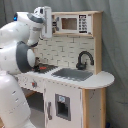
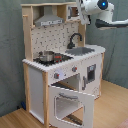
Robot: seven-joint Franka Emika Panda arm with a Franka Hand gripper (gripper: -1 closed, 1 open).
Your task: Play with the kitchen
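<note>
Both exterior views were lit evenly and softly w/ no hard shadows, detail was smeared throughout, and mild glare was seen on the arm (image 1: 15, 40).

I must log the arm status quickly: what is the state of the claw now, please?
Claw: raised beside the upper shelf of the tall pale wood and white toy kitchen; open or closed cannot be told.

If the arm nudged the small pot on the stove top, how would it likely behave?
The pot looks like a small, shiny metal toy, so probably light and rigid. It sits loose on the flat stove top of the kitchen, so a push would likely slide it rather than tip it, given its squat shape. Its smooth surface may be slippery to grip.
</note>
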